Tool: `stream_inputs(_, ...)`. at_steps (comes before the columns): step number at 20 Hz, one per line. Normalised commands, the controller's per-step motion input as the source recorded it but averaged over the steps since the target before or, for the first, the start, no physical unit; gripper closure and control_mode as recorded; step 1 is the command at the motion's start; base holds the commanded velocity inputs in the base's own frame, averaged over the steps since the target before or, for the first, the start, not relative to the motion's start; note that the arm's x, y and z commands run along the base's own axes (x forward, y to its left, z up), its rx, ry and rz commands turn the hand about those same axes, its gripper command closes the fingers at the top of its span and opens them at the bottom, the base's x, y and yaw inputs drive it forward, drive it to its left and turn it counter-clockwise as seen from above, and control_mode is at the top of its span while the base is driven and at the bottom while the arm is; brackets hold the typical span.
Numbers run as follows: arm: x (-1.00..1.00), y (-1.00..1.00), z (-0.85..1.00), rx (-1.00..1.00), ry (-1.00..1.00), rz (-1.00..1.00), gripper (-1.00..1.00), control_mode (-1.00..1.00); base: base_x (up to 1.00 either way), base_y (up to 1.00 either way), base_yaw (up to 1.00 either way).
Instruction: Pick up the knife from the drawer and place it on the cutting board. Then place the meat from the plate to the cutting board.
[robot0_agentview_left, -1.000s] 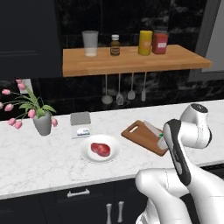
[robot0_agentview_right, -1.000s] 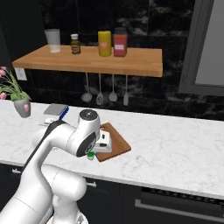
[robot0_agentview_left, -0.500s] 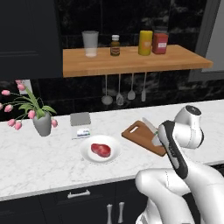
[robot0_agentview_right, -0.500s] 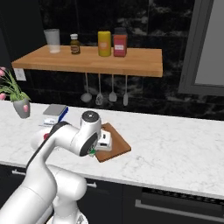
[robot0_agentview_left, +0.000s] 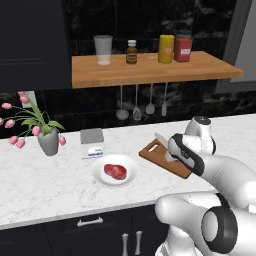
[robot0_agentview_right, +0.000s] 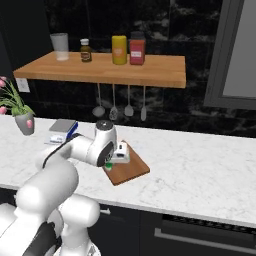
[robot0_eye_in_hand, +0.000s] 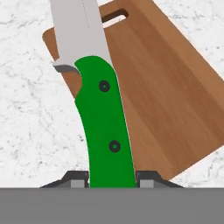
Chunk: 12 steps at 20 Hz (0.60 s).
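Since a second ago my gripper (robot0_eye_in_hand: 112, 177) has shifted only slightly and still hangs above the cutting board (robot0_eye_in_hand: 166, 100). My fingers (robot0_eye_in_hand: 76, 179) are clamped on the green handle of the knife (robot0_eye_in_hand: 103, 113); the blade runs away from me and crosses the board's edge just beside its handle slot, so its tip lies over the marble past the board. I cannot tell how high I hold it above the wood.

Nearest on the counter, to the left, sits the plate (robot0_agentview_left: 100, 179) with the meat (robot0_agentview_left: 115, 171) still on it, well apart from the board. In the left base view the board (robot0_agentview_left: 152, 152) lies to the right of the plate, partly hidden by my arm, and the blade (robot0_agentview_left: 161, 138) shows above my wrist. Behind the plate is a small grey box (robot0_agentview_left: 92, 136), then a vase of tulips (robot0_agentview_left: 47, 141) far left.

As I judge it, the risk is letting go now: the knife would land half off the board, or tip onto the counter. Dropping from too high could make it bounce or nudge the board. I should first bring it back over the middle of the wood. Later, reaching for the meat, my elbow could sweep the knife off.
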Motion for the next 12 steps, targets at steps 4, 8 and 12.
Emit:
stream_inputs(4, 0.2, -0.07, -0.07, -0.04, 0.1, 0.0, 1.0, -1.0, 0.0, 0.0, 0.0)
stream_inputs(8, 0.08, -0.21, -0.04, 0.0, -0.01, 0.0, 1.0, -1.0, 0.0, 0.0, 0.0)
stream_inputs(12, 0.14, -0.34, -0.06, 0.0, -0.01, 0.0, 1.0, -1.0, 0.0, 0.0, 0.0)
